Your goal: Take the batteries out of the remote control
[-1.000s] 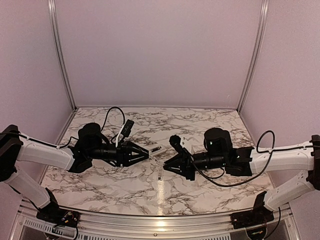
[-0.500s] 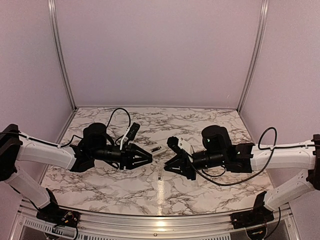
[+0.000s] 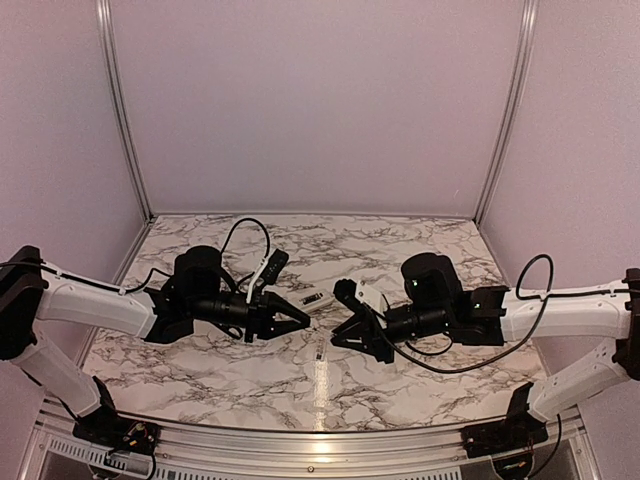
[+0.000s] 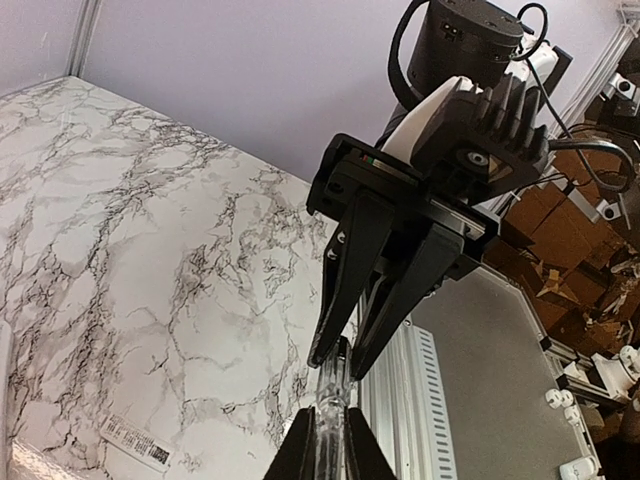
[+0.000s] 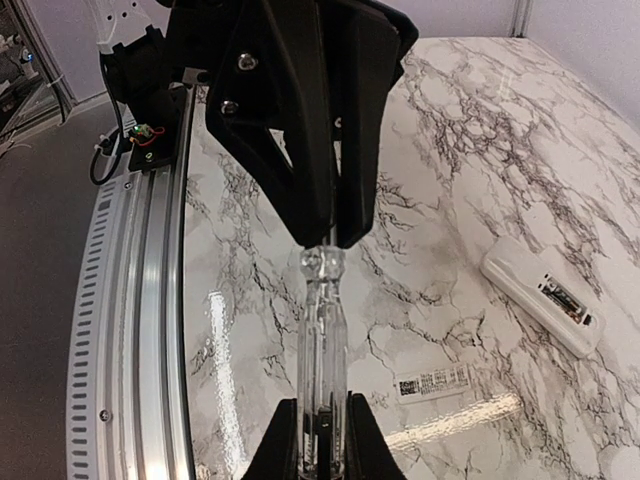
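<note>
lying recess-up on the bench [image 5: 480, 130]: remote control [image 5: 545, 300], likely light, stiff, slick; best pinched across its long edges. left end effector [image 5: 322, 240] and right end effector [image 5: 320, 425] both clamped on one clear rod [image 5: 320, 330].

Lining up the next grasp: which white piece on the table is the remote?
The remote is the thick bar with the dark recess; the other white piece is a flat printed label.
</note>
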Motion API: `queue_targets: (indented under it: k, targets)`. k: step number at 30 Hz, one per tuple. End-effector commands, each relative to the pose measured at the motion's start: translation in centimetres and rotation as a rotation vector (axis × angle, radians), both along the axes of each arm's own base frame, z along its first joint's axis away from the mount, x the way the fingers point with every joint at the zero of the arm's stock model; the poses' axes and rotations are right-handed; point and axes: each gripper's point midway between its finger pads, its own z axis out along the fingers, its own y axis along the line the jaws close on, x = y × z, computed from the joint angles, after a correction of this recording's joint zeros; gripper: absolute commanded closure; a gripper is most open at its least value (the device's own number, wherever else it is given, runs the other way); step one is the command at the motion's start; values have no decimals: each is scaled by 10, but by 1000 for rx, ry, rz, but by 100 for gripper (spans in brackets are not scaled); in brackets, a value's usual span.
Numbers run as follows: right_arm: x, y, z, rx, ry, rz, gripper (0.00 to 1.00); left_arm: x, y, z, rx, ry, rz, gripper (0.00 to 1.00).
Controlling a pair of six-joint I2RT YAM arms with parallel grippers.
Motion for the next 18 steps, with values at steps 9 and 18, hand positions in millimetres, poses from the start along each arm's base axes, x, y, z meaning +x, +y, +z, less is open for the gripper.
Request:
queue_targets:
  k: [9,18]
  targets:
    - [10,5,18,32,-53,-39,88,2,-5,4,-2,-1,14,100]
    - [17,10,44,225,28,-135,5,6,5,19,-44,-20,85,100]
